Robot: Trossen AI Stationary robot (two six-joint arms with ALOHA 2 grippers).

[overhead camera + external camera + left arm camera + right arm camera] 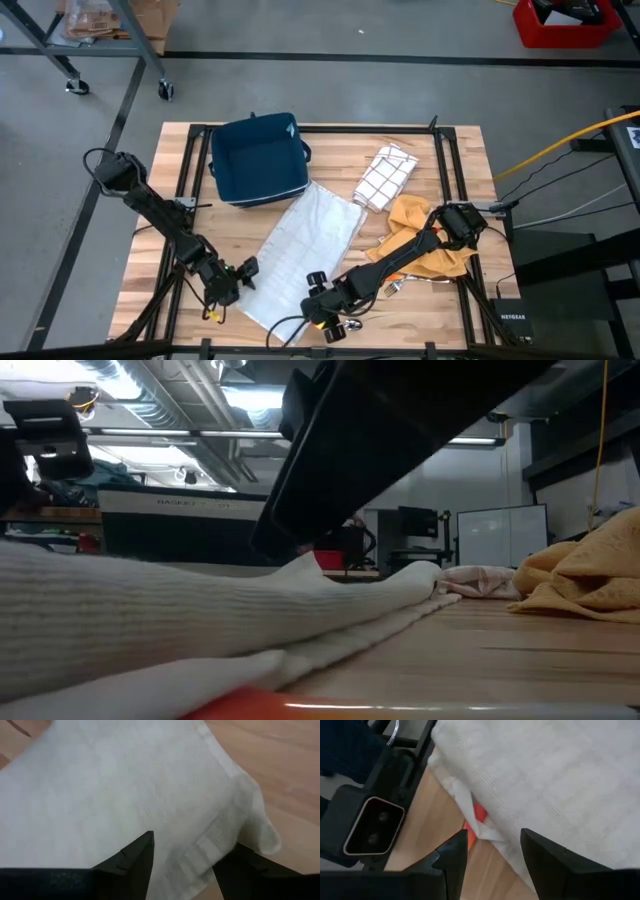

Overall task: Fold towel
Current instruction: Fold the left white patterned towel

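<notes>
Left gripper (238, 278) and right gripper (322, 303) partly open, straddling white towel (305, 245) corners lying on wooden table (455, 170); grey floor (350, 90) surrounding.

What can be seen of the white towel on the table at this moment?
The white towel is a pale, finely woven cloth with a hemmed edge, lying flat and lengthwise from beside the blue bin toward the table's near edge. The left gripper has its fingers open astride one near corner; the right gripper is open over the other. It appears folded.
</notes>
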